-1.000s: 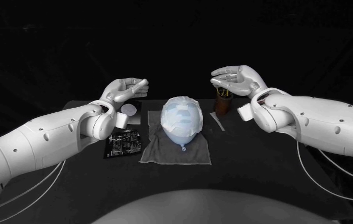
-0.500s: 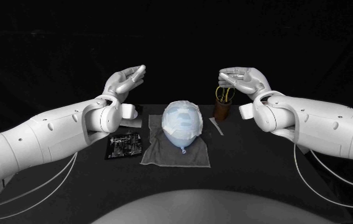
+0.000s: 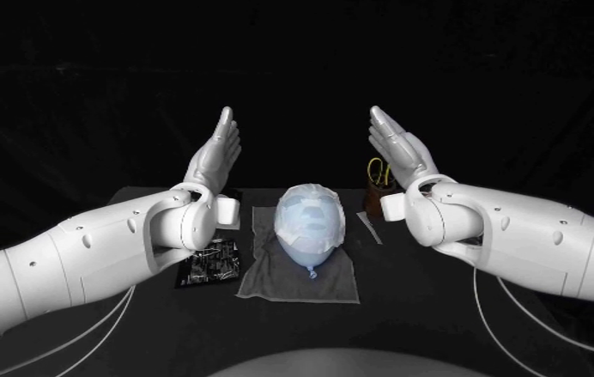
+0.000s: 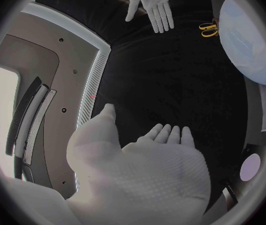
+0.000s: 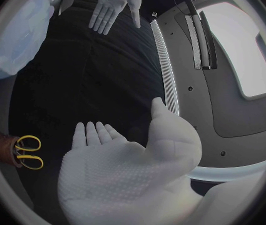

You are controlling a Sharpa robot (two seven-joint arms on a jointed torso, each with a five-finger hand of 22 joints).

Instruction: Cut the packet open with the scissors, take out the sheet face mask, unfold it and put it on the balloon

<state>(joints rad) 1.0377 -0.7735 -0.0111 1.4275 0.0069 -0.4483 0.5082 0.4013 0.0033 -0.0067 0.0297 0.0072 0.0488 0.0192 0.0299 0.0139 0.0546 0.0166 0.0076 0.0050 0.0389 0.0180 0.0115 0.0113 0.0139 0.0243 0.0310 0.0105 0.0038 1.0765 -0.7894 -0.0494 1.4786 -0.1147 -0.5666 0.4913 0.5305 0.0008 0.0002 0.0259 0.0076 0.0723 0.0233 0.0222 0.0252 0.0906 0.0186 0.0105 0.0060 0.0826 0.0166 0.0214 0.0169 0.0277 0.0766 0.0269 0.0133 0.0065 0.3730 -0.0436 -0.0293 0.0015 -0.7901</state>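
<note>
A pale balloon (image 3: 310, 219) with the sheet face mask draped over it lies on a grey cloth (image 3: 301, 261) at the table's middle. My left hand (image 3: 215, 152) is raised flat above the table's left, fingers straight and together, holding nothing. My right hand (image 3: 400, 147) mirrors it on the right, palm facing inward, also holding nothing. The yellow-handled scissors (image 3: 380, 172) stand in a brown holder (image 3: 375, 195) behind the right wrist. The dark cut packet (image 3: 210, 261) lies flat left of the cloth. The balloon (image 4: 248, 40) and scissors (image 4: 208, 29) show in the left wrist view, the scissors (image 5: 27, 152) in the right.
A small white round container (image 3: 229, 208) sits behind my left wrist. A thin white strip (image 3: 369, 227) lies on the table right of the cloth. The table's near half in front of the cloth is bare black surface.
Both hands have risen and opened from loosely curled to flat, upright poses with palms facing each other. The whole picture has shifted slightly down.
</note>
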